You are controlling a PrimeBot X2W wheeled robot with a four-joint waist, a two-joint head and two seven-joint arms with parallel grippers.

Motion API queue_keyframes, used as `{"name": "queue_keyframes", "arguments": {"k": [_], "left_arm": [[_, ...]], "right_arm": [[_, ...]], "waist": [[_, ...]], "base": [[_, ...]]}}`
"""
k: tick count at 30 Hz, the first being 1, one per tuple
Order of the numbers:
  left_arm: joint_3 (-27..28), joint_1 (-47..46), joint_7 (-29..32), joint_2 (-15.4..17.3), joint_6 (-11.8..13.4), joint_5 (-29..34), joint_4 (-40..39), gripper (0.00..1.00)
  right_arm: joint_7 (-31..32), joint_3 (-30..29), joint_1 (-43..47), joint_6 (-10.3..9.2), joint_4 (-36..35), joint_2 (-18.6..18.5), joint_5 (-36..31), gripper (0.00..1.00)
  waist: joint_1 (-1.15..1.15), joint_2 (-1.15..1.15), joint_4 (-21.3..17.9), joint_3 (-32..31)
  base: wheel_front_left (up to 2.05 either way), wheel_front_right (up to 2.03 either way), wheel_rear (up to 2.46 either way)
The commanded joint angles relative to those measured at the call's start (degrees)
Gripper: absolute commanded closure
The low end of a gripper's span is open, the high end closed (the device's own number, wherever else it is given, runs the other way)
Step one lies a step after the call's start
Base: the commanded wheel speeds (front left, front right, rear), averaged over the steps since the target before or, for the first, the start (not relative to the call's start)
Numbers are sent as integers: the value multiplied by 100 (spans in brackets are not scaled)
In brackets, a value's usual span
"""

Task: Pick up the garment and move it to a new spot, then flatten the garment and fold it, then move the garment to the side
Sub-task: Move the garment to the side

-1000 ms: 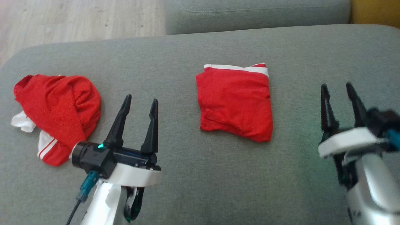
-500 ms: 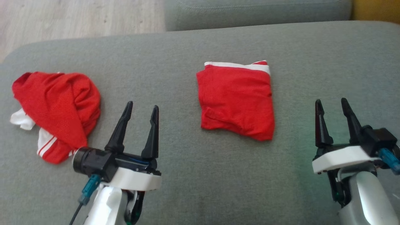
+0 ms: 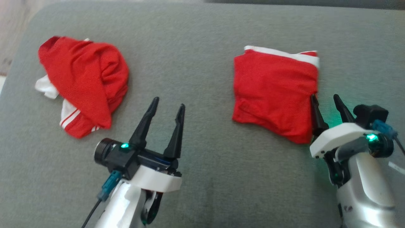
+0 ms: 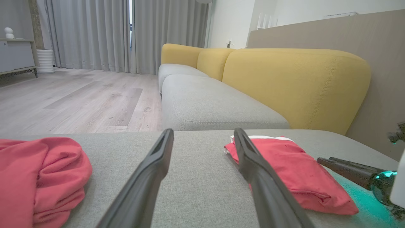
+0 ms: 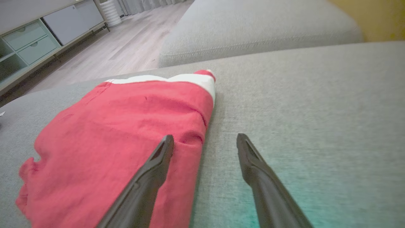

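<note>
there were two red garments, a folded garment and a crumpled garment; two grippers, left gripper, right gripper; one grey seat.

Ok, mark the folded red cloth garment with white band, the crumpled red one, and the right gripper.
Folded red garment [image 3: 273, 95], head view, centre of top layer.
Crumpled red garment [image 3: 85, 79], head view, middle of heap.
Right gripper [image 3: 324, 97], head view, between its fingertips.

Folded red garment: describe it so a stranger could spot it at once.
On the grey fabric sofa seat, look beside the right gripper. The folded red garment lies flat and squarish with a white band on its far edge, unlike the crumpled red garment to its left.
</note>
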Motion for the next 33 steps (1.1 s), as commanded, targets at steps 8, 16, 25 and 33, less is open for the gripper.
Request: {"name": "queue_keyframes", "arguments": {"k": [8,16,25,33], "left_arm": [[-42,-410,-29,17,39,-115,-168,0],[3,-411,-29,17,52,-30,-121,0],[-31,-392,-29,17,26,-33,-155,0],[-183,-603,-29,17,72,-107,-331,0]], "right_arm": [[166,223,-620,-5,746,66,369,72],[-391,449,-957,-5,1196,-59,-169,100],[-290,1148,-1078,-5,1330,-1049,-291,100],[84,2218,-1301,-5,1162,-2674,62,100]], "waist": [[-1,0,425,350],[-1,0,131,192],[-1,0,-385,-127],[-1,0,-632,120]], "base": [[0,0,0],[0,0,0],[0,0,0],[0,0,0]]}}
